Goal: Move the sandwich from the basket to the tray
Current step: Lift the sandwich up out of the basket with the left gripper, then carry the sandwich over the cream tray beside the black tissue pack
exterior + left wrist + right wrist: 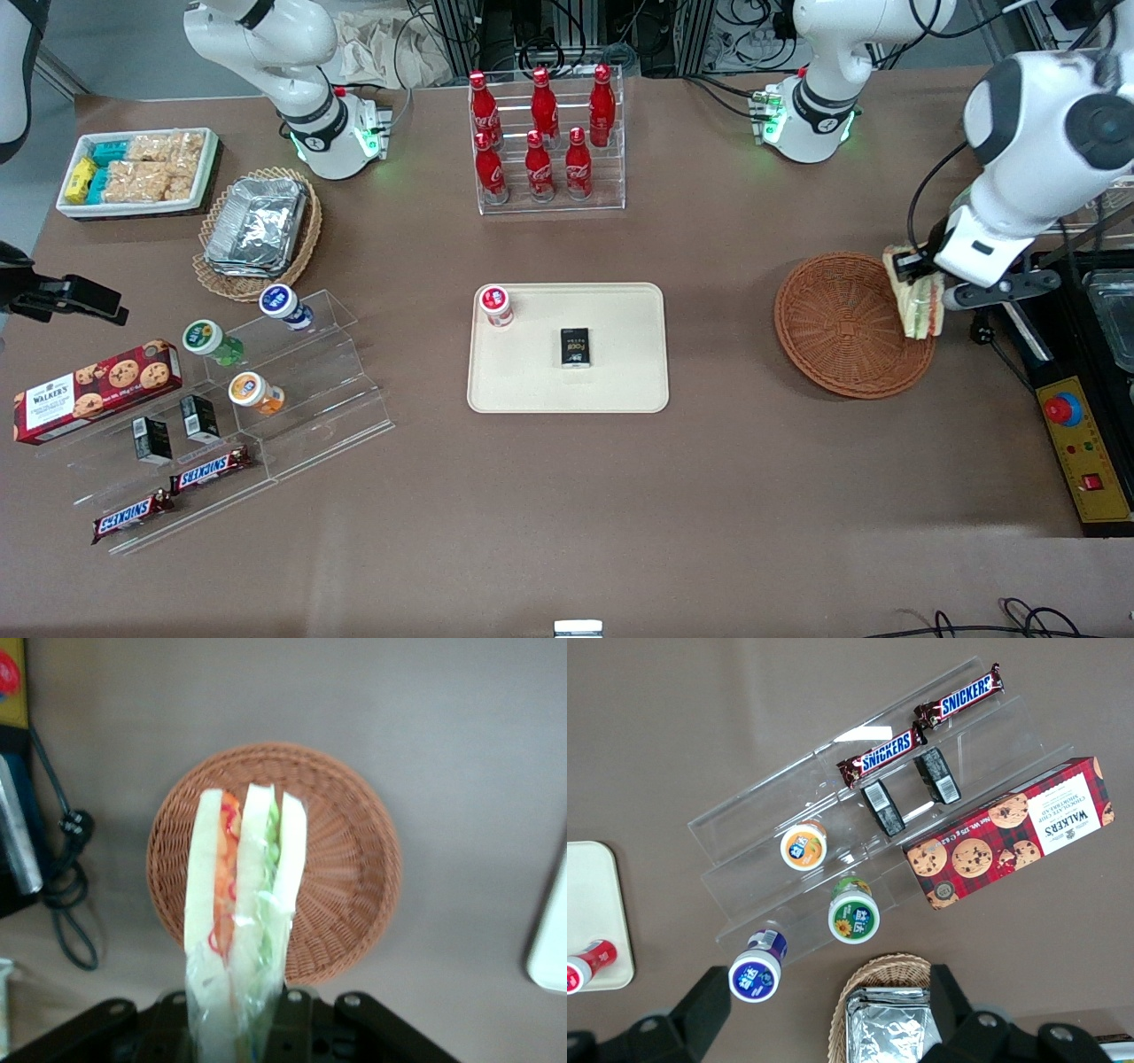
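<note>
My left gripper (921, 282) is shut on the sandwich (918, 296), a wrapped wedge of white bread with red-orange and green layers, and holds it up above the rim of the basket (846, 324) at the working arm's end of the table. In the left wrist view the sandwich (244, 904) hangs from the gripper (237, 1028) over the reddish-brown woven basket (345, 864), which holds nothing else. The cream tray (620, 372) lies mid-table, toward the parked arm from the basket, with a corner of the tray (551, 948) showing in the wrist view.
On the tray stand a red-capped cup (496, 305) and a small black box (576, 346). A rack of red bottles (545, 142) stands farther from the front camera than the tray. A yellow control box (1083, 447) and cables (66, 895) lie beside the basket.
</note>
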`<state>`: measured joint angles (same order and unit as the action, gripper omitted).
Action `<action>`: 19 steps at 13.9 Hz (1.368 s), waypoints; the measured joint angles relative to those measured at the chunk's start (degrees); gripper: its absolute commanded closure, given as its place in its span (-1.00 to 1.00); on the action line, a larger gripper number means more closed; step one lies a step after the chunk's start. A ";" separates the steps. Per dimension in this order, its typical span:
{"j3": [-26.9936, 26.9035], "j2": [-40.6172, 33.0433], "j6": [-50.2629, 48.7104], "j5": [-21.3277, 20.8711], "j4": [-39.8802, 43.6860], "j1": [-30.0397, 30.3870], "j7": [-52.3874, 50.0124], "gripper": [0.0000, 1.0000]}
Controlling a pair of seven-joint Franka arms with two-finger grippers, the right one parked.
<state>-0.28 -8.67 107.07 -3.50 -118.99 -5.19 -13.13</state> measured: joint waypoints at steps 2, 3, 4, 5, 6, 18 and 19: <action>3.31 0.38 -3.71 0.19 5.98 -1.14 -1.16 1.00; 5.40 0.76 -4.45 0.25 7.63 -1.44 -3.46 1.00; 7.84 1.34 -4.64 0.30 8.69 -1.56 -6.62 1.00; 10.49 2.18 -4.64 0.33 9.60 -1.68 -9.91 1.00; 13.13 3.30 -4.64 0.36 10.53 -1.83 -13.01 1.00; 28.93 25.06 15.14 -1.98 10.54 -7.01 -31.18 1.00; 28.95 27.68 17.77 -4.05 10.29 -8.19 -32.94 1.00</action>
<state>28.67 19.01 124.84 -7.56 -108.70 -13.38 -46.07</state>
